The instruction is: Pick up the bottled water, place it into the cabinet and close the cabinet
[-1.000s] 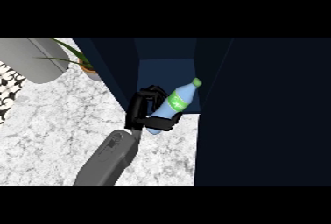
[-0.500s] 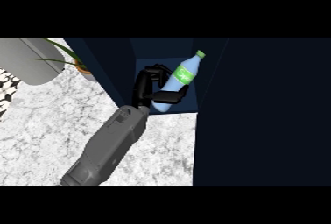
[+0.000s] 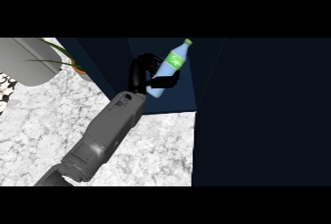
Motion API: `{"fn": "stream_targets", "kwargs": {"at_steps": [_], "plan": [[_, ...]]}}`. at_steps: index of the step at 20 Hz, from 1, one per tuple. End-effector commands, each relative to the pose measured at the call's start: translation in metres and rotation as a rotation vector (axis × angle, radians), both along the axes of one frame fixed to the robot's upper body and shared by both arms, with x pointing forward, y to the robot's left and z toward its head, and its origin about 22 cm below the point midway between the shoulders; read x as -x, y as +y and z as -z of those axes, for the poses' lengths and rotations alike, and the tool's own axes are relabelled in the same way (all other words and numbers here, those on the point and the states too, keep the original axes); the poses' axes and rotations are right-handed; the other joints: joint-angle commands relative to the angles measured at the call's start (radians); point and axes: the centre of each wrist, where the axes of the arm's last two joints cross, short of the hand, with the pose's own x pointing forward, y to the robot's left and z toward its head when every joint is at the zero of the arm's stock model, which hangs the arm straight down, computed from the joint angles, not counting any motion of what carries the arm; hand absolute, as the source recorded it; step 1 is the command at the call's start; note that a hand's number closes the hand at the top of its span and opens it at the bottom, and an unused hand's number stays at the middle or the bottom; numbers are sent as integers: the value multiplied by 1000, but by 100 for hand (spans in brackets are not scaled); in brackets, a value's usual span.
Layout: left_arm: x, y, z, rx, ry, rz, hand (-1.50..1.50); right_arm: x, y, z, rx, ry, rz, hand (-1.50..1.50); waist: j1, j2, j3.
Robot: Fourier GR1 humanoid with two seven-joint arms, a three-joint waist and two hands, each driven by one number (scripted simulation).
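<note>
Held in the left hand: the water bottle, fingers and thumb curled round its lower half, the clear base peeking out below the thumb. Tilted, long axis running from the base at lower left up to the green cap at upper right, cap leaning toward the cabinet's back. Already inside the cabinet opening, above its dark blue floor and close to the right inner wall; whether touching the floor, impossible to tell from this angle. Grey forearm stretched diagonally over the marble tabletop from the lower left edge and across the cabinet's front edge. Dark cabinet door open, filling the right side, right beside the bottle. Right hand nowhere in view. Potted plant at the tabletop's far left, just outside the cabinet's left wall. Likely next: setting the base down upright, letting go, drawing back clear of the door before swinging it shut.
</note>
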Motion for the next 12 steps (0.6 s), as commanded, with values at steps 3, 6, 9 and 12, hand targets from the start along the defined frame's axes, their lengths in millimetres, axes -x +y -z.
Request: {"fn": "stream_targets", "kwargs": {"at_steps": [3, 6, 9, 12], "plan": [[-13, 11, -4, -184, -22, -117, -150, -1, -1, -20, -59, -22, -8, -150, -14, 9, -1], [-23, 14, -21, -207, -38, -168, -150, -3, -5, -17, -56, -30, -23, -150, -7, 11, 0], [-23, 11, -20, -182, -60, -142, -150, -1, 2, -13, -72, -33, -29, -150, -22, 15, -2], [-28, 12, -34, -122, -133, -74, -150, 0, -1, -25, -67, -53, -32, -150, -14, 13, -3]]}}
